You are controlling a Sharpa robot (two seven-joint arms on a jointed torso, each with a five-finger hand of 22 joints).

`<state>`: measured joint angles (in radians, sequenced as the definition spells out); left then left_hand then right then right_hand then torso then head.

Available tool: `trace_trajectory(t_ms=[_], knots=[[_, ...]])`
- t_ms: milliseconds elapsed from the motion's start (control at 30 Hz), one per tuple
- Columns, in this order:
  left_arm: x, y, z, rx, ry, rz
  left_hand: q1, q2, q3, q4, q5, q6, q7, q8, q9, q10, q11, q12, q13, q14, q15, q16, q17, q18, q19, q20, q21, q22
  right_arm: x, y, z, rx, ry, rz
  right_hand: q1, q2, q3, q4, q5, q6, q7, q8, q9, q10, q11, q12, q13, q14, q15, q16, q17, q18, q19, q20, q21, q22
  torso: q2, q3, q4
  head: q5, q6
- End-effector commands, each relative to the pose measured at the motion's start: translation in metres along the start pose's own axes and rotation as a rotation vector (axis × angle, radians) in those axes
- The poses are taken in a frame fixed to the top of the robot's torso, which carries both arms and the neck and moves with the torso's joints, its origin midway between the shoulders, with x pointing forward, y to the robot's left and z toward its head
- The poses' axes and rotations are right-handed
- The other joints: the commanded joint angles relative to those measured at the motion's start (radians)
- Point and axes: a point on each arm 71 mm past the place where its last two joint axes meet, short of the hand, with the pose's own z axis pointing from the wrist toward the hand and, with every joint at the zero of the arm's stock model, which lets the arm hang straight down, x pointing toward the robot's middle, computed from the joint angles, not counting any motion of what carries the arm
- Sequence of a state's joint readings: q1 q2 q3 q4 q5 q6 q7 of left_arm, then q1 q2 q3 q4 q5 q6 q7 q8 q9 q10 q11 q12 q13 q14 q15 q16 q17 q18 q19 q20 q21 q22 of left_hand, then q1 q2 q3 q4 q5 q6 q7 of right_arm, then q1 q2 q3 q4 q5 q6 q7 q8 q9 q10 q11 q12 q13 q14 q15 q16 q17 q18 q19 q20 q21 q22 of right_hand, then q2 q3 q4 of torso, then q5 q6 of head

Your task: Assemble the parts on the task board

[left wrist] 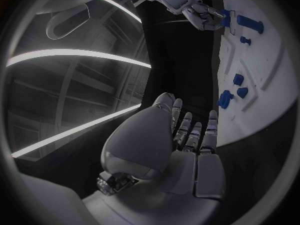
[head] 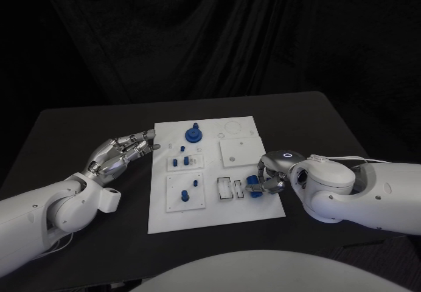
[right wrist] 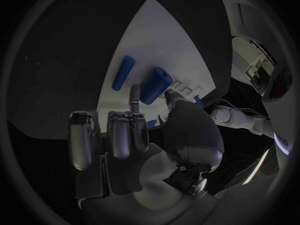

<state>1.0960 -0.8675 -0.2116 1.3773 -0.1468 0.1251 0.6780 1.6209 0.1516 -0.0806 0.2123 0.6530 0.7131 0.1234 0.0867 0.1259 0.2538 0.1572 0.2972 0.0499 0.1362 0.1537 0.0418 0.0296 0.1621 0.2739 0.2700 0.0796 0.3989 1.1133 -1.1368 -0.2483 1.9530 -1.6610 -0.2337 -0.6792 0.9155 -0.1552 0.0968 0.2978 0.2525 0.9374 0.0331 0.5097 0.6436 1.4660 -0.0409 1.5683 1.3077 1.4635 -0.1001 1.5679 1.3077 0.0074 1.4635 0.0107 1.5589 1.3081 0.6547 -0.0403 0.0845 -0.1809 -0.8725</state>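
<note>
Blue part (head: 253, 182) pinched in right hand (head: 270, 178), over task board (head: 263, 210).

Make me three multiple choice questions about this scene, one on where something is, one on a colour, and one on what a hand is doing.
1. Where is the left hand?
A. at the board's left edge
B. on the board's middle
C. off the table

2. What colour are the parts on the board?
A. red
B. blue
C. green

3. What is the right hand doing?
A. lying flat on the black table, away from the board
B. raised high above the board
C. pinching a blue part at the board's right side

Answers:
1. A, the head view shows its fingers reaching the board's left edge, holding nothing.
2. B, every small piece on the white board is blue.
3. C, the right wrist view shows thumb and finger closed on a blue cylinder.
</note>
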Motion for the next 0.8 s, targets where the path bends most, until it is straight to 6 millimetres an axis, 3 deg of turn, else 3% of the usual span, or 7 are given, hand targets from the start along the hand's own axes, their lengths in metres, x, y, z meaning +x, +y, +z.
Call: trace_trajectory(t_ms=[33, 267, 333, 433, 567, 667, 800], knots=[[0.001, 0.0, 0.0, 0.013, 0.003, -0.01, 0.009, 0.001, 0.004, 0.0, 0.006, 0.0, 0.003, -0.004, -0.002, 0.002, 0.006, 0.005, 0.001, 0.0, 0.003, -0.003, 0.0, 0.018, -0.004, 0.004, 0.002, 0.0, 0.002, 0.0, 0.001, 0.015, -0.005, -0.005, -0.013, 0.003, 0.01, 0.0, -0.008, 0.006, 0.004, -0.007, -0.002, 0.105, 0.01, 0.003, 0.263, 0.107, 0.007, 0.003, 0.263, -0.002, 0.099, 0.005, -0.007, 0.256, 0.0, -0.0009, -0.0002, 0.001, 0.0], [0.002, 0.001, 0.0, 0.008, 0.006, -0.013, 0.012, 0.002, 0.006, -0.002, 0.007, -0.001, 0.004, -0.004, -0.002, 0.002, 0.007, 0.005, 0.001, 0.0, 0.004, -0.003, 0.0, 0.018, -0.004, 0.006, 0.002, 0.0, 0.006, 0.002, 0.006, 0.007, 0.0, 0.01, 0.02, 0.023, 0.033, -0.002, 0.011, 0.023, 0.004, -0.029, -0.004, 0.105, 0.01, 0.003, 0.263, 0.107, 0.007, 0.001, 0.26, 0.0, 0.096, 0.007, -0.014, 0.253, 0.0, -0.0003, 0.0006, 0.001, 0.0], [0.002, 0.002, 0.0, 0.005, 0.007, -0.015, 0.012, 0.002, 0.006, -0.002, 0.007, -0.001, 0.004, -0.004, -0.002, 0.002, 0.007, 0.005, 0.001, 0.0, 0.004, -0.003, 0.0, 0.018, -0.004, 0.006, 0.002, 0.0, 0.007, 0.002, 0.008, 0.014, 0.01, 0.012, 0.083, 0.035, 0.057, -0.006, 0.115, 0.029, 0.004, -0.05, -0.006, 0.105, 0.009, 0.003, 0.263, 0.106, 0.007, -0.001, 0.257, 0.0, 0.094, 0.007, -0.016, 0.252, 0.0, -0.0002, 0.0011, 0.001, 0.0], [0.002, 0.002, -0.001, 0.003, 0.008, -0.016, 0.014, 0.002, 0.007, -0.002, 0.008, -0.001, 0.004, -0.004, -0.002, 0.002, 0.008, 0.005, 0.001, -0.001, 0.004, -0.003, 0.0, 0.018, -0.004, 0.007, 0.003, 0.0, 0.009, 0.001, 0.009, 0.026, 0.032, 0.014, 0.094, 0.036, 0.06, -0.006, 0.14, 0.03, 0.005, -0.06, -0.006, 0.105, 0.01, 0.003, 0.263, 0.106, 0.008, -0.002, 0.255, 0.001, 0.093, 0.008, -0.018, 0.252, -0.001, -0.0001, -0.0005, 0.003, 0.0], [0.002, 0.003, -0.001, 0.0, 0.009, -0.018, 0.017, 0.003, 0.009, -0.003, 0.009, -0.001, 0.004, -0.004, -0.002, 0.002, 0.008, 0.005, 0.001, 0.0, 0.005, -0.003, 0.0, 0.018, -0.002, 0.008, 0.003, 0.002, 0.014, -0.002, 0.012, 0.055, 0.091, 0.054, 0.142, 0.047, 0.086, -0.017, 0.244, 0.034, 0.005, -0.078, -0.004, 0.105, 0.01, 0.003, 0.263, 0.104, 0.008, -0.006, 0.248, 0.003, 0.09, 0.009, -0.024, 0.249, -0.001, -0.0009, 0.0, 0.005, 0.0], [0.002, 0.003, -0.001, -0.002, 0.009, -0.018, 0.018, 0.003, 0.011, -0.004, 0.01, -0.001, 0.005, -0.005, -0.002, 0.002, 0.009, 0.005, 0.001, 0.0, 0.006, -0.003, 0.0, 0.018, -0.001, 0.008, 0.004, 0.002, 0.016, -0.004, 0.012, 0.069, 0.121, 0.122, 0.198, 0.046, 0.12, -0.037, 0.362, 0.039, 0.001, -0.085, 0.005, 0.105, 0.006, 0.003, 0.263, 0.103, 0.006, -0.008, 0.244, 0.004, 0.088, 0.007, -0.027, 0.248, -0.001, -0.0012, 0.0017, 0.009, 0.0], [0.002, 0.003, -0.001, -0.005, 0.009, -0.019, 0.018, 0.003, 0.011, -0.004, 0.01, -0.001, 0.005, -0.005, -0.002, 0.002, 0.009, 0.005, 0.001, 0.0, 0.006, -0.003, 0.0, 0.018, -0.001, 0.008, 0.004, 0.002, 0.016, -0.004, 0.011, 0.066, 0.109, 0.237, 0.228, 0.041, 0.143, -0.056, 0.43, 0.046, -0.004, -0.08, 0.021, 0.105, 0.002, 0.003, 0.263, 0.104, 0.003, -0.007, 0.247, 0.003, 0.089, 0.005, -0.026, 0.248, -0.001, -0.0005, -0.0013, 0.014, 0.0]])
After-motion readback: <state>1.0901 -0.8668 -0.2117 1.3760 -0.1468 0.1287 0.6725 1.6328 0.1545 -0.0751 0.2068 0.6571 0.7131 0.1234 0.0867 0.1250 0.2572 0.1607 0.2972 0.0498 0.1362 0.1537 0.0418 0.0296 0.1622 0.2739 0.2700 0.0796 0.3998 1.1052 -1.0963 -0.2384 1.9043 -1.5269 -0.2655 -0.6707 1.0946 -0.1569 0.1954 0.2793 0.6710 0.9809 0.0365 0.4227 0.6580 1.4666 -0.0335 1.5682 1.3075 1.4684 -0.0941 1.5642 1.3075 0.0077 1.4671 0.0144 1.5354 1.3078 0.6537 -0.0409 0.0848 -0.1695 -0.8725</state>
